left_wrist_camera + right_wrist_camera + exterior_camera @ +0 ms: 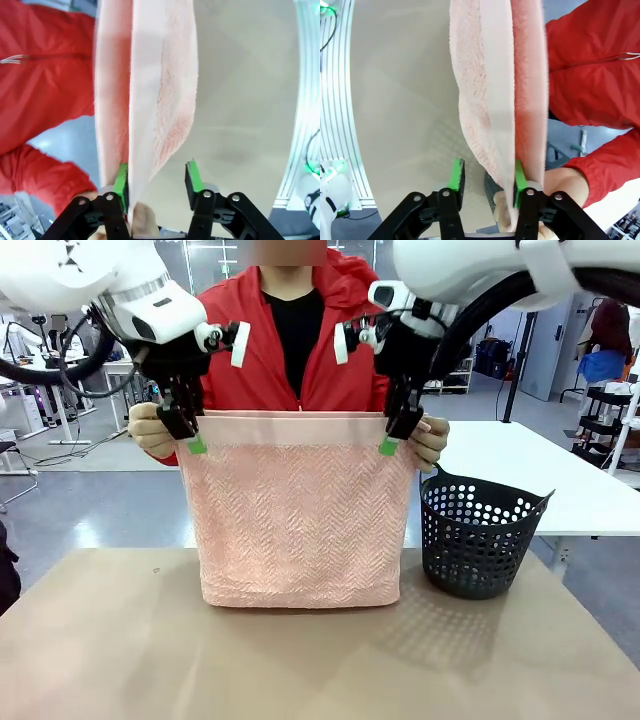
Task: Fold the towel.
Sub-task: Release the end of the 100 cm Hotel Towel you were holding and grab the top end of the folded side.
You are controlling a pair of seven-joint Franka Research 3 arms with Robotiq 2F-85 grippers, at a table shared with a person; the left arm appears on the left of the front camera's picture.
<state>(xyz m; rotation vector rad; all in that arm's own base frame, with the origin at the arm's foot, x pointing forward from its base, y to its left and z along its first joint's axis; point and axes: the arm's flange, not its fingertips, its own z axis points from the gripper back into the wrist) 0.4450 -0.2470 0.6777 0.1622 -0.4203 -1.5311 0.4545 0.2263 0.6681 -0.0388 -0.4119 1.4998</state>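
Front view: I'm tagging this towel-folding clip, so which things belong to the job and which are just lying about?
Part of the job:
towel, hanging doubled
person's hands, at its top corners
left end effector and right end effector, both open astride its top edge

Lying about:
black basket, standing on the table beside the towel

Salmon-pink terry cloth towel [298, 520] hangs across the middle of the tan table [300, 665]; left end effector [190, 440], right end effector [393, 440] and a person's hands [148, 430] crowd its top corners. Dark perforated plastic basket [478, 535] stands just right of the towel; the near edge lies bare.
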